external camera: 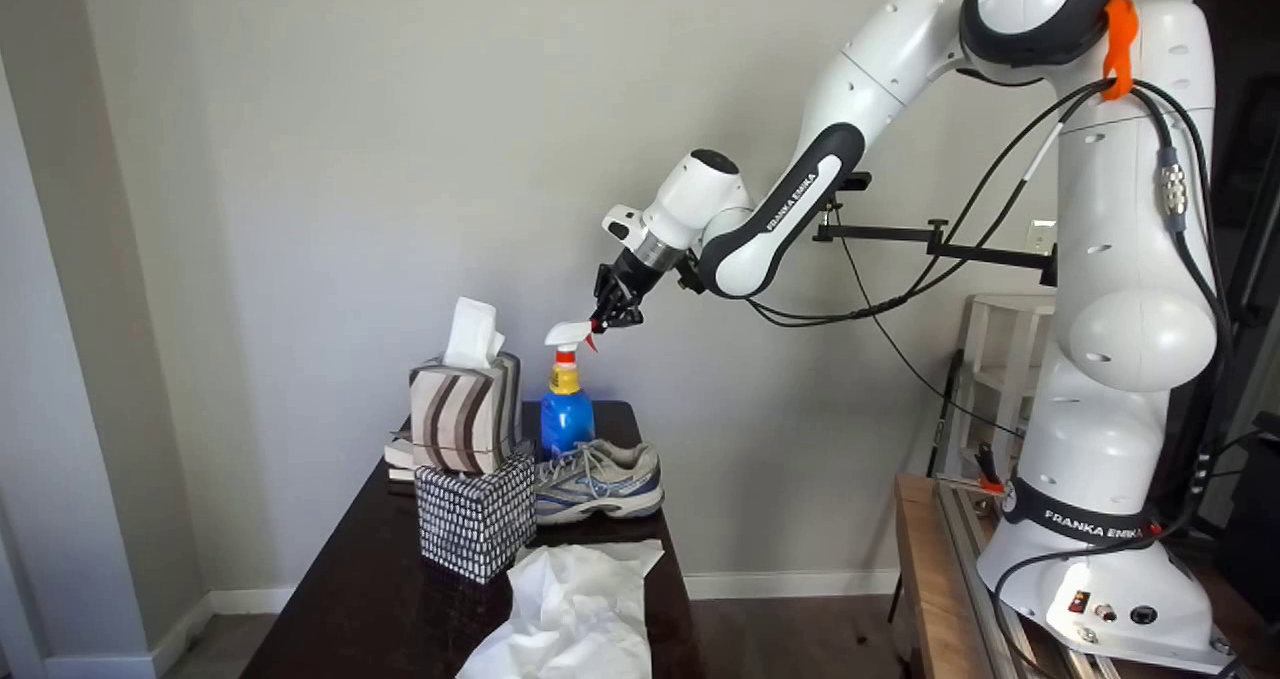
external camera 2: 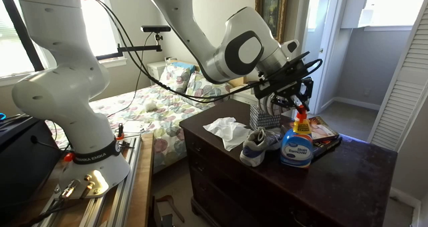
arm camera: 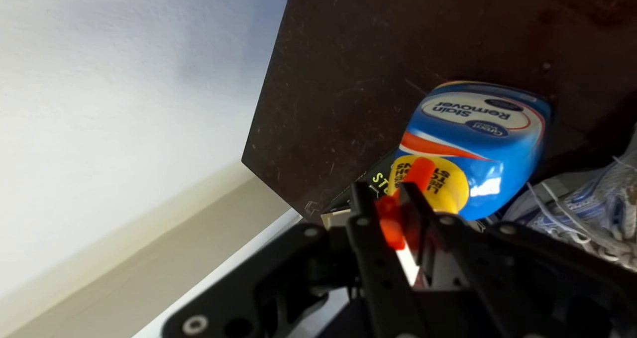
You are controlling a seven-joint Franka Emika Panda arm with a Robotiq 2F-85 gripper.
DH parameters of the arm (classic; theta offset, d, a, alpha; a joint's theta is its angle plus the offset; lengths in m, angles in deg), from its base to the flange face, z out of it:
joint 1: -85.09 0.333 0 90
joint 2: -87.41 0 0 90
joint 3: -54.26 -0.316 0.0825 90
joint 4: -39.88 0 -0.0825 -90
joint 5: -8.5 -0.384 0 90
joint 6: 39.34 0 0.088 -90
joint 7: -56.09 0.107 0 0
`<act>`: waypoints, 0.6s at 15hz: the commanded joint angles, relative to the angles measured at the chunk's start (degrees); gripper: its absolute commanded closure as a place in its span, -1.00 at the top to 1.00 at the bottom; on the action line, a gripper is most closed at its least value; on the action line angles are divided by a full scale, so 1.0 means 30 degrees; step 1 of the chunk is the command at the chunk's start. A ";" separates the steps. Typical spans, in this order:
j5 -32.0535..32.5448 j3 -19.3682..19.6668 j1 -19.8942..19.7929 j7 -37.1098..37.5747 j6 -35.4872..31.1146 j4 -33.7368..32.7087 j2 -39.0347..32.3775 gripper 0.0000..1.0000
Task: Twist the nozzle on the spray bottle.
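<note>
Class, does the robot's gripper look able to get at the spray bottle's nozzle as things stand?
Probably yes: in the wrist view, the gripper straddles the nozzle, close on both sides, with nothing seen in the way; firm contact is unclear.

Blue spray bottle [external camera 2: 297,143], red-orange nozzle [arm camera: 390,222], black pincer [arm camera: 388,196], brown-striped tissue box [external camera: 460,419], dark-brown dresser [external camera 2: 354,173]

Shoe [external camera 2: 255,149] crowds the spray bottle [external camera 2: 296,150]; opposite, bare dresser top [external camera 2: 354,177] leaves room.
</note>
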 commanded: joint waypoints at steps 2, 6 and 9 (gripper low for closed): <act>-0.5714 -0.4634 -0.3400 -0.4645 0.0151 0.0697 -0.0295 -0.91; -1.1737 -1.0510 -0.8022 -0.9239 0.2358 -0.0587 -0.0861 -0.91; -1.5349 -1.2686 -1.0374 -1.1825 0.6011 -0.1588 -0.0540 -0.91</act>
